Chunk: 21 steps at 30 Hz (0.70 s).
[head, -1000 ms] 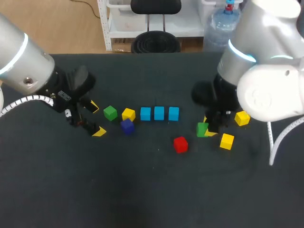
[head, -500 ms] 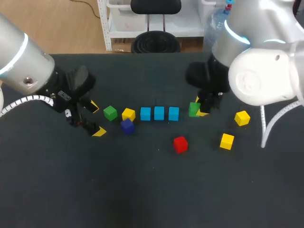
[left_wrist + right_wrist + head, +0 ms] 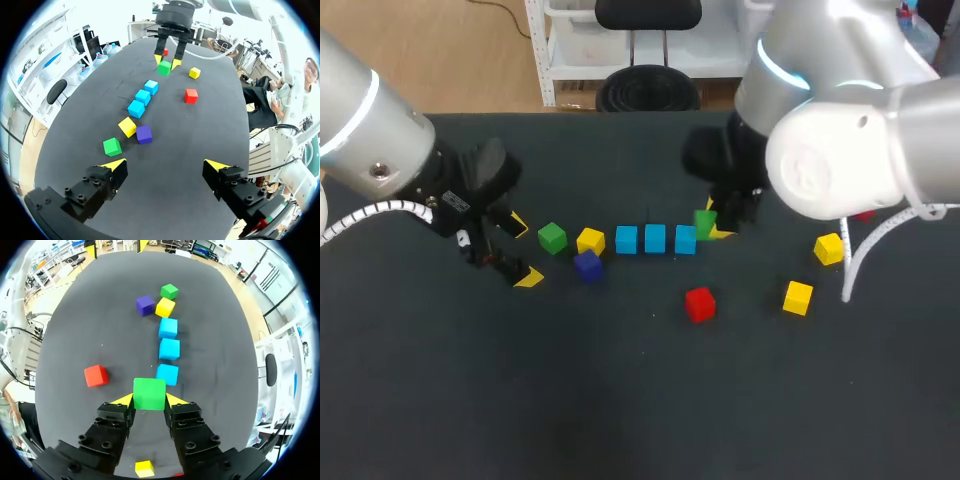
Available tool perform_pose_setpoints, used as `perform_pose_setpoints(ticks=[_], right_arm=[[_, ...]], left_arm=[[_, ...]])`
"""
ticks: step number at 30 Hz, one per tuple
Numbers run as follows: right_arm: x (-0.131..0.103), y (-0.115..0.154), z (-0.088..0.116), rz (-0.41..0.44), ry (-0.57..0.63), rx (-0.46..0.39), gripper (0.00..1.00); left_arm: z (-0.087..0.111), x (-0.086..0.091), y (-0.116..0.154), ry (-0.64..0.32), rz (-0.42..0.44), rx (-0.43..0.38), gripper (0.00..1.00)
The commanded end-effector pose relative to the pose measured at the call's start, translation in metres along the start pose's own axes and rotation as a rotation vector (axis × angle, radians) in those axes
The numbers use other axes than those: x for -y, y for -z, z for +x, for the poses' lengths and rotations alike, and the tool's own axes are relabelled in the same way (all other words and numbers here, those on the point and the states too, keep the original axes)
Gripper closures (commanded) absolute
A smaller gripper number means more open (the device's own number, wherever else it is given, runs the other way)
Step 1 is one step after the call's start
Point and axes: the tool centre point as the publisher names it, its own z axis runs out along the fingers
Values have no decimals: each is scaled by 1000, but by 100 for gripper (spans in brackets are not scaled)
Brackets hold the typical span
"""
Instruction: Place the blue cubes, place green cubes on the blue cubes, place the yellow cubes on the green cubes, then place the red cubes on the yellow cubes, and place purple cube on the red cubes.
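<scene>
Three blue cubes [image 3: 655,239] lie in a row mid-table. My right gripper [image 3: 712,222] is shut on a green cube [image 3: 705,224], held above the table just right of the row's right end; in the right wrist view this green cube [image 3: 149,393] sits between the fingers with the blue cubes [image 3: 169,348] ahead. A second green cube [image 3: 552,237], a yellow cube [image 3: 590,240] and a purple cube [image 3: 587,265] lie left of the row. A red cube [image 3: 699,303] lies in front. My left gripper [image 3: 518,250] stands open at the left, nothing between its fingers [image 3: 114,166].
Two more yellow cubes [image 3: 830,248] [image 3: 797,297] lie at the right. A red cube [image 3: 863,215] shows partly behind my right arm. The front half of the dark table [image 3: 620,400] holds nothing.
My right arm has lifted the green cube from the right side and carried it left and back, toward the right end of the blue row. The left arm has not moved.
</scene>
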Motion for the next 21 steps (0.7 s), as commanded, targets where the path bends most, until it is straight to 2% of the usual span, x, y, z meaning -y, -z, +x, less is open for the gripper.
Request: perform_pose_setpoints(ticks=[1,21], right_arm=[[8,-4,-8,-3,4,-10,100],[25,-31,-26,-29,-34,-25,100]], left_arm=[[0,-1,0,-1,3,1,0],[0,-1,0,-1,3,1,0]])
